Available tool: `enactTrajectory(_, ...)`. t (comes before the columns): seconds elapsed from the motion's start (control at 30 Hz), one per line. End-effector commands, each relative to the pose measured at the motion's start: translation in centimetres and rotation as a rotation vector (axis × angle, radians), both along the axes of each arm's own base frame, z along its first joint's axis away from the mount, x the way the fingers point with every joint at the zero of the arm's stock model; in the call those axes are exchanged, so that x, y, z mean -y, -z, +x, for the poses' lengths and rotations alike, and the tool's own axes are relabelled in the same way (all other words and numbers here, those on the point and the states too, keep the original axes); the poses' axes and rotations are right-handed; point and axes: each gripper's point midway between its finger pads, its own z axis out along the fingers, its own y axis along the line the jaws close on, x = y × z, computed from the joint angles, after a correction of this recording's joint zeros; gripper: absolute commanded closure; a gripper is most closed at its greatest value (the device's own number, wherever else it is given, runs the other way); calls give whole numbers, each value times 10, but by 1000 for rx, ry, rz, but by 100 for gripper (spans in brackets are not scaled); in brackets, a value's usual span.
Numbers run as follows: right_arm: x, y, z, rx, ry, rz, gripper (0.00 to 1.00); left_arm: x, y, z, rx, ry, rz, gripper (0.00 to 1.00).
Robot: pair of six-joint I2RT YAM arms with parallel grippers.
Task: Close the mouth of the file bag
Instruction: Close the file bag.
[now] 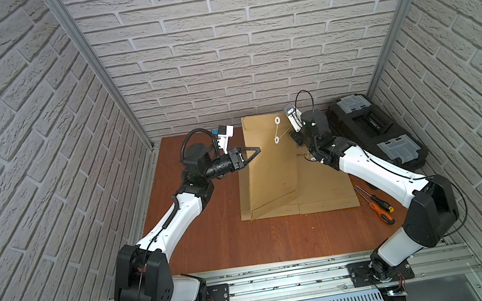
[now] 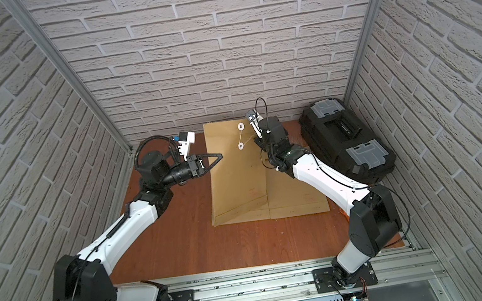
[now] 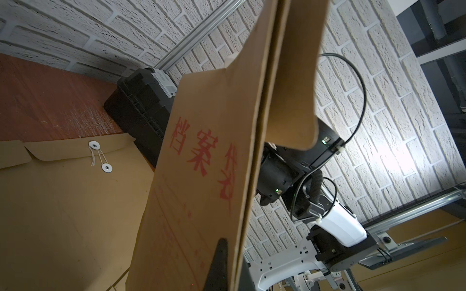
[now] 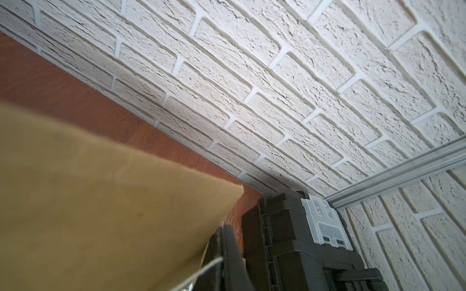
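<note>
The brown kraft-paper file bag stands tilted up between the two jaw pairs. The left gripper pinches its side edge. The right gripper, jaws pressed together, pinches its taut white string.

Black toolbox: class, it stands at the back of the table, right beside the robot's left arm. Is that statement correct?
Not quite. The black toolbox does stand at the back of the table, but it is beside the right arm, not the left. Both top views show it there.
</note>
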Motion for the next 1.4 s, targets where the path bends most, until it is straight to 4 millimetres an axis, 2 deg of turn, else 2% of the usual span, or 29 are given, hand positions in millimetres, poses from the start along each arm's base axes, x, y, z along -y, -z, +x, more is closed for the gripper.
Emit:
enactTrajectory(0.0,2,-26,6,79,15,16,97,-2,-18,-11,74,20,-28,100)
enactTrajectory(0.1,0,-31,2,84,0,29,97,-3,-16,-10,73,18,-22,100)
enactTrajectory(0.3,-16,-53,-18,43,-85,81,97,-3,-5,-8,71,11,26,100)
enactTrajectory(0.5,-27,-56,-31,-53,-160,131,97,-3,-1,-8,69,15,29,100)
enactTrajectory(0.77,-38,-44,-27,-198,-220,87,97,0,-1,-22,89,68,33,100)
enactTrajectory(1.07,-47,-50,-27,-237,-250,94,97,9,0,-31,97,110,44,100)
enactTrajectory(1.37,-72,-52,-39,-283,-306,75,97,12,12,-28,88,95,100,100)
